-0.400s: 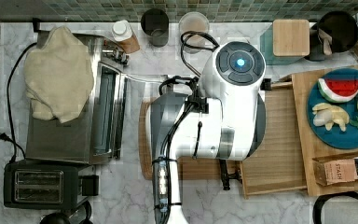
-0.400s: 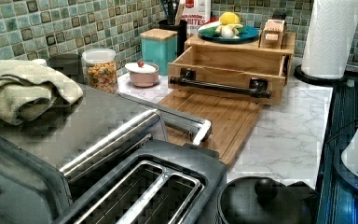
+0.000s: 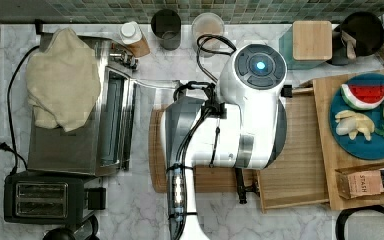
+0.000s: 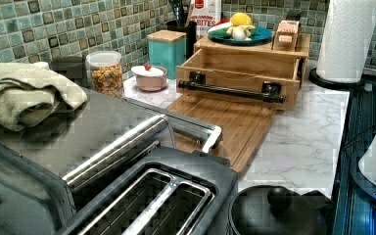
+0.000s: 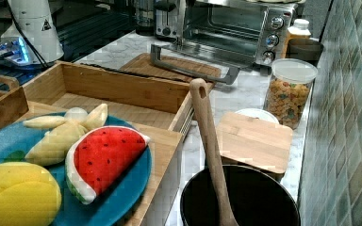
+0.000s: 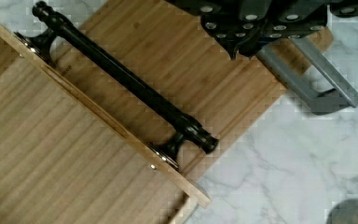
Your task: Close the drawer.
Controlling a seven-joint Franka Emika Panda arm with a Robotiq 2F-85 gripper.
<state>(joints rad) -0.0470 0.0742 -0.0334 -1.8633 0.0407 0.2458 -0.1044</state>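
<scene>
The drawer (image 3: 300, 150) stands pulled out of the wooden stand (image 3: 325, 90), towards the top view's left. It is a pale wooden tray (image 5: 118, 89), and no objects show inside it. A black bar handle (image 4: 230, 91) runs across its front (image 4: 235, 81). My arm (image 3: 245, 110) hangs high over the drawer's front half. In the wrist view my gripper (image 6: 256, 42) is shut on nothing. It hovers above the cutting board (image 6: 191, 70), on the outer side of the handle (image 6: 126, 79) and apart from it. The drawer floor (image 6: 51, 149) lies beyond the handle.
The cutting board (image 3: 156, 150) lies flat in front of the drawer. A toaster oven (image 3: 80, 125) with its door (image 4: 196, 129) down reaches over the board. A blue plate (image 3: 365, 115) of toy fruit and a tea box (image 3: 370, 182) sit on the stand. Jars (image 4: 105, 73) line the tiled wall.
</scene>
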